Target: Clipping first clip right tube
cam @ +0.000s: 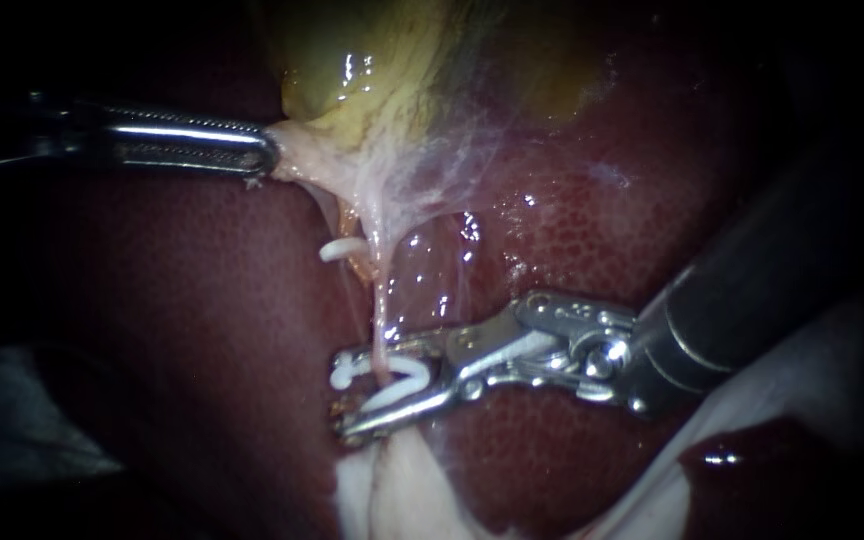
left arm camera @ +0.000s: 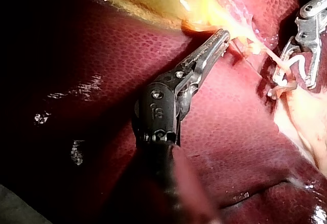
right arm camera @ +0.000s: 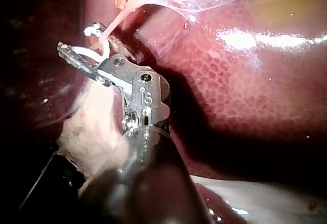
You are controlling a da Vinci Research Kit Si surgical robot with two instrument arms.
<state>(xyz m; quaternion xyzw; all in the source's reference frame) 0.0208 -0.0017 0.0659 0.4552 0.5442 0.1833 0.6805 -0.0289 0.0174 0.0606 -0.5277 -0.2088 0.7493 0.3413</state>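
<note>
My right instrument (cam: pixel 347 397) carries a white clip (cam: pixel 407 372) in its claw. The claw stands wide, with both sides bearing on the clip's open arms. The right tube (cam: pixel 382 315) hangs down from the gallbladder (cam: pixel 352 90) and passes straight between those arms, roughly midway along the clip. The tube's long axis runs up and down in the endoscope view and the claw lies across it from the right, close to square. I judge closing is all that is left, provided the clip's hooked tip reaches past the tube's far side. My left instrument (cam: pixel 264 152) is well apart, its claw clamped on pale tissue at the gallbladder's neck. A second clip (cam: pixel 342 248) sits on the neighbouring strand over the liver (cam: pixel 572 250).
</note>
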